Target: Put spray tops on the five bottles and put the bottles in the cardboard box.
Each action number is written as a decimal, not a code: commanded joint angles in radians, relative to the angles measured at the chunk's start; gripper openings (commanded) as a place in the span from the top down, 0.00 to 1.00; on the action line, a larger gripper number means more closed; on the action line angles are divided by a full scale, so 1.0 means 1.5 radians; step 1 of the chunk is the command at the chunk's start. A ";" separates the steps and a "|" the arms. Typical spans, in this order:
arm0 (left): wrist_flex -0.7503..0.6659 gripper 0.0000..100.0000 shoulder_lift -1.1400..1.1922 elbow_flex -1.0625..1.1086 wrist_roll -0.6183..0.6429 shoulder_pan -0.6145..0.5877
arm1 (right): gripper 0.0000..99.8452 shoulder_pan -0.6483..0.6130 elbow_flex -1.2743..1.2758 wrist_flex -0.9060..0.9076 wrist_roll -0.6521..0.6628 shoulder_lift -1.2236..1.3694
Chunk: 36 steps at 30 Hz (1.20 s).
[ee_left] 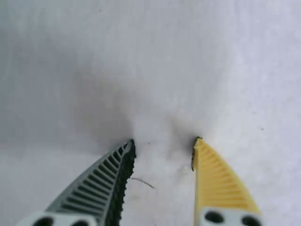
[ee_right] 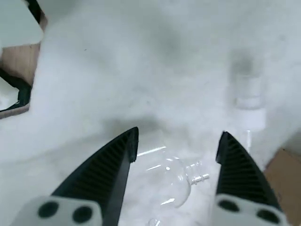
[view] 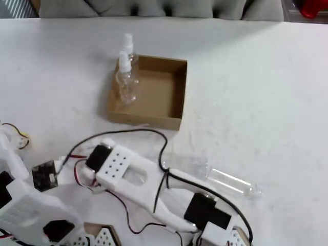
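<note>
your right gripper [ee_right: 178,135] low over the table [ee_right: 141,70], jaws wide, bottle [ee_right: 175,184] lying between them, left gripper [ee_left: 163,141] wide open too

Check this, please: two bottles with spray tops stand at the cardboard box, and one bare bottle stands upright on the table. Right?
Not quite: the pictures show three bare bottles lying on their sides on the table; the rest holds.

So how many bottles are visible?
5 bottles: two upright with spray tops at the cardboard box's left wall, one lying on the table by the right pincer, two more lying beside the right forearm. Others may hide under the arms.
</note>
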 commanded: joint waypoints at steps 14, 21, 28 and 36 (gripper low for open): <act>-0.123 0.80 -0.181 0.166 -0.030 -0.011 | 0.69 0.057 -0.014 -0.123 0.019 0.065; -0.121 0.80 -0.177 0.167 -0.032 -0.007 | 0.69 0.099 -0.027 -0.207 -0.010 0.106; -0.121 0.80 -0.177 0.168 -0.032 -0.007 | 0.69 0.121 -0.160 -0.172 -0.038 0.238; -0.122 0.80 -0.177 0.168 -0.032 -0.007 | 0.69 0.119 -0.288 -0.096 -0.081 0.323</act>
